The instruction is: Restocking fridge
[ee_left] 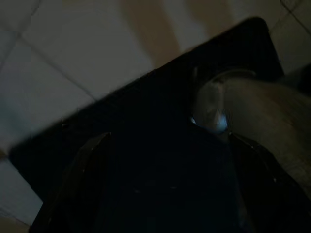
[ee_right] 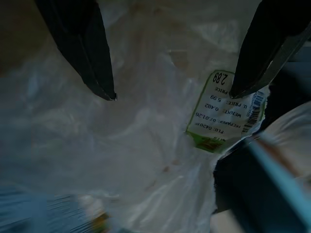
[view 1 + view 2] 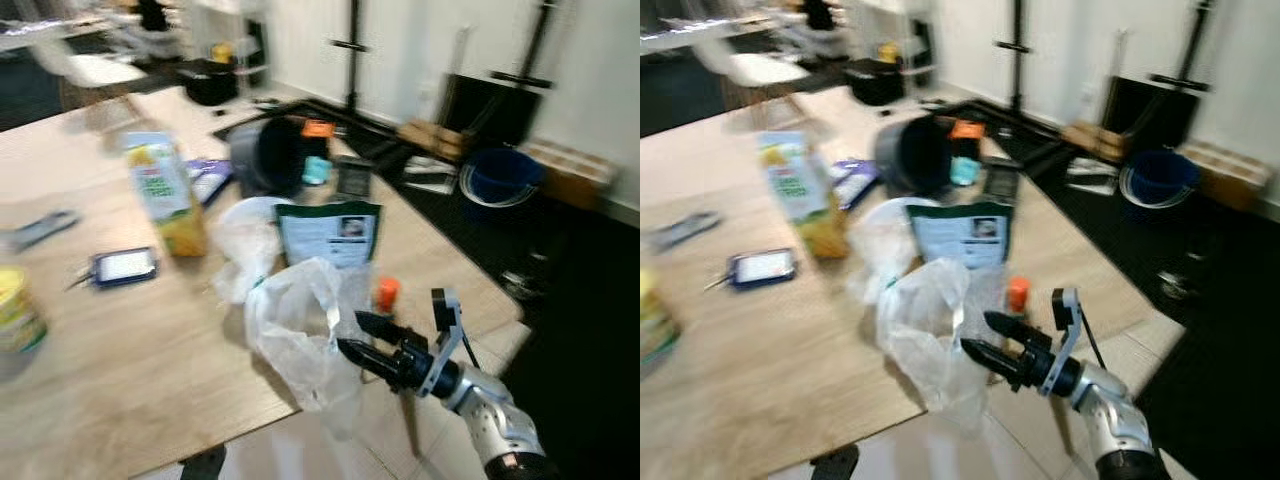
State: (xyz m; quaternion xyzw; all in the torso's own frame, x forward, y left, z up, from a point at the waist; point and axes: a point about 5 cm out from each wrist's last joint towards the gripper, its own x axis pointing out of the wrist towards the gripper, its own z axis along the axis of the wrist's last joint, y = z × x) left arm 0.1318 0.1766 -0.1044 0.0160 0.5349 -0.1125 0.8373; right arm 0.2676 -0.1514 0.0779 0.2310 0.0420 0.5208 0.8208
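Table [image 3: 120,380]: a light wooden top is seen, loaded with groceries and odd items; its near corner lies beside the right arm.
Floor: pale tiles are seen under the table edge, dark flooring further right.
Blue bucket [image 3: 503,176]: it is set on the dark floor, well apart from the table; its contents cannot be made out.
Dark pot [image 3: 268,155]: it is tipped on its side at the far part of the table, mouth toward the camera; the inside looks dark and nothing in it can be told.
Clear plastic bag [image 3: 300,330]: it is crumpled at the table's near edge and hangs partly over it; a price label [image 2: 221,111] is stuck on it, and the contents are too blurred to name.
Green packet [image 3: 328,234]: it stands just behind the clear bag, printed face forward.
Juice carton [image 3: 165,193]: it stands upright, left of the bags.
Yellow tub [image 3: 15,318]: it is cut by the left border.
Badge holder: it lies flat near the carton.
Orange-capped item [image 3: 387,292]: it is seen just beside the bag, partly hidden.
Right gripper [image 3: 352,335]: its fingers are spread apart, tips right at the clear bag, nothing clamped.
Left gripper: the wrist view is very dark; whether its fingers are apart or together cannot be told.
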